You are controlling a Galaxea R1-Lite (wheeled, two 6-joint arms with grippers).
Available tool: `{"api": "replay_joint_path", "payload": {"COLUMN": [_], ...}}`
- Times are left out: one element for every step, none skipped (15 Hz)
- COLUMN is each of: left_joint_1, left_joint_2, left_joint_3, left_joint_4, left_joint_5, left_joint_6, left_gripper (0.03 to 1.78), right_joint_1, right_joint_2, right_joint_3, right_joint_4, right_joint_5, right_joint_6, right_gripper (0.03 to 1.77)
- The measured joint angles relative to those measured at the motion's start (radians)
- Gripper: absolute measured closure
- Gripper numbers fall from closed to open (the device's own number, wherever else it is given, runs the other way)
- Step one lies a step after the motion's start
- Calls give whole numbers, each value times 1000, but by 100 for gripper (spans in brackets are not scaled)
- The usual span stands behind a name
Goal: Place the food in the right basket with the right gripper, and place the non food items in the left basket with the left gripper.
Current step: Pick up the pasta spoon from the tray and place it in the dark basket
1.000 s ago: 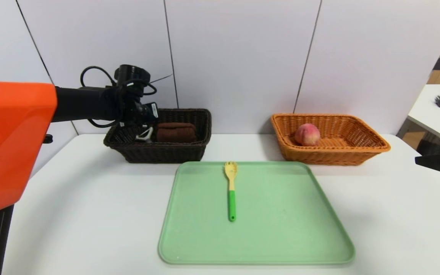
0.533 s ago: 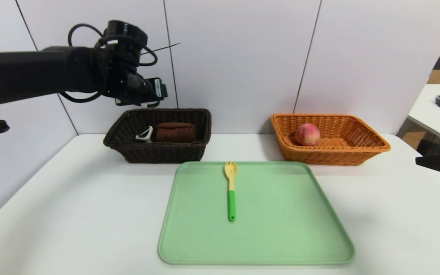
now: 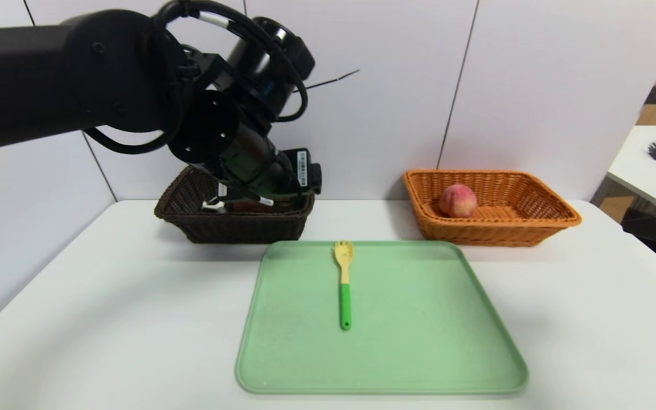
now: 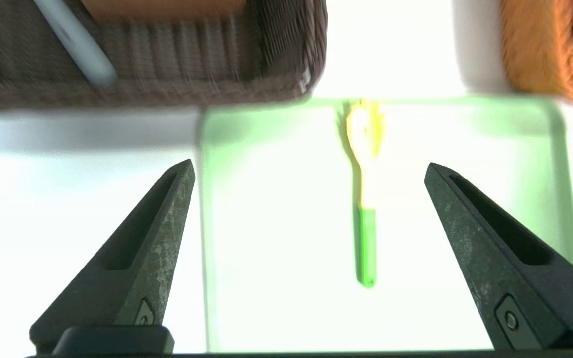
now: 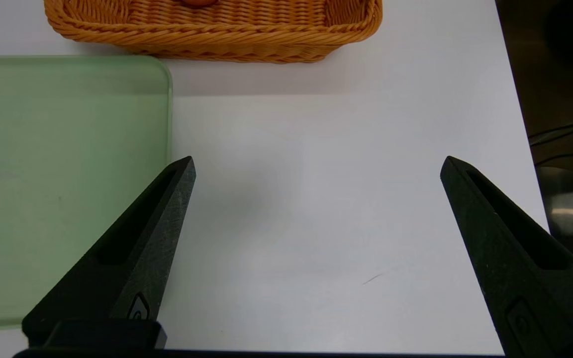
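The yellow-headed, green-handled fork (image 3: 344,285) lies lengthwise on the green tray (image 3: 419,364). My left gripper (image 4: 309,165) is open and empty. It hangs in front of the dark left basket (image 3: 237,229), looking down at the fork (image 4: 366,238) from well above. In the left wrist view the basket (image 4: 167,89) holds the peeler (image 4: 77,44) and a strip of brown towel (image 4: 162,6); in the head view my arm hides the towel. The peach (image 3: 458,200) rests in the orange right basket (image 3: 499,230). My right gripper (image 5: 319,159) is open over bare table, right of the tray.
The white table (image 3: 106,319) carries the tray (image 5: 43,174) in the middle and both baskets along the back wall. The table's right edge (image 5: 520,149) drops off close to my right gripper. A second table (image 3: 652,165) stands at the far right.
My left arm lifted out of the dark basket, leaving the peeler inside, then swung right and toward the tray. Its jaws spread wider. The right arm stayed put.
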Motion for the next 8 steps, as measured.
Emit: {"api": "replay_joint_path", "payload": {"left_joint_1": [-23,-38,-51,-61,-69,-79,-88,-93], "left_joint_2": [18,36,55,76,97,119,138,157], "left_joint_3": [0,0,-1,-2,-2,-2,-3,-3], "left_joint_4": [20,28,32,36,42,45,45,45], "left_joint_5": [0,1,1,5,10,13,15,15], "left_joint_6": [-27,-47,-60,-69,-79,-89,-96,-100], "left_gripper": [17,16,15,15,14,14,14,14], "right_joint_1": [0,1,1,1,1,1,1,1], "right_joint_2": [0,0,0,0,0,-1,-3,-4], "right_joint_3": [-8,-12,-15,-16,-15,-11,-7,-4], "right_joint_4": [0,1,2,1,1,2,2,2], "right_joint_5": [0,0,-1,0,0,0,0,0], "right_joint_6": [0,0,0,0,0,1,1,2], "right_gripper": [10,10,10,10,10,10,10,10]}}
